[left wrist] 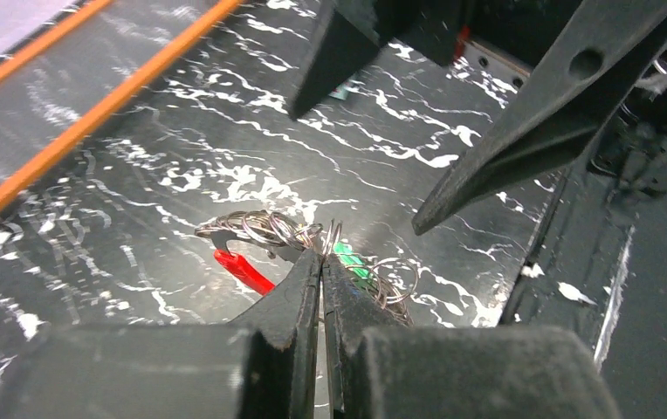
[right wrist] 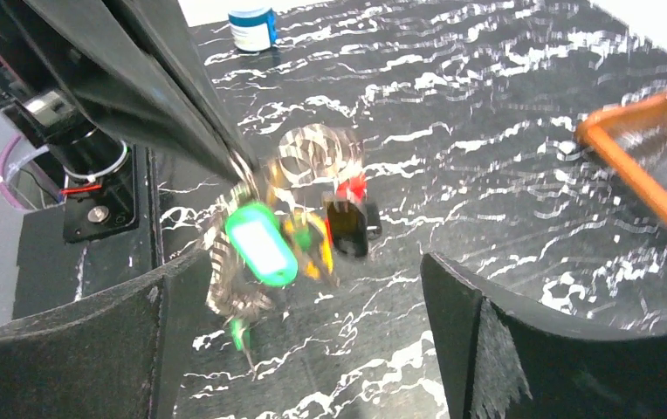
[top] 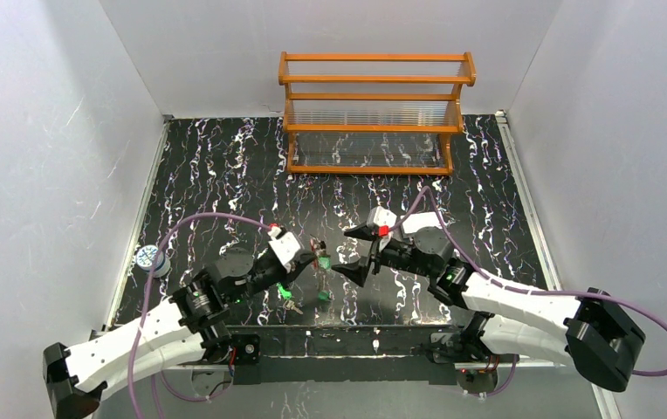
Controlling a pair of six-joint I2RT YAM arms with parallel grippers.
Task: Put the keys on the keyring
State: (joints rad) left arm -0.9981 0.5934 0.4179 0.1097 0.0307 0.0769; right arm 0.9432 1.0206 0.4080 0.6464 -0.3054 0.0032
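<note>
My left gripper (top: 310,254) is shut on the thin metal rings of the keyring (left wrist: 264,229) and holds the bunch above the black marbled table. A red piece (left wrist: 243,271) and a green key head (left wrist: 347,260) hang by the fingertips. In the right wrist view the bunch is blurred: a green key (right wrist: 260,244), a yellow key (right wrist: 317,250), a red bit (right wrist: 352,188) and a second small green key (right wrist: 238,332) below. My right gripper (top: 354,253) is open and empty, just right of the bunch, jaws wide on either side of it (right wrist: 312,349).
A wooden rack (top: 374,105) stands at the back of the table. A small blue-capped bottle (top: 149,259) sits at the left edge and shows in the right wrist view (right wrist: 251,26). Another green spot (top: 323,297) lies on the table below the bunch.
</note>
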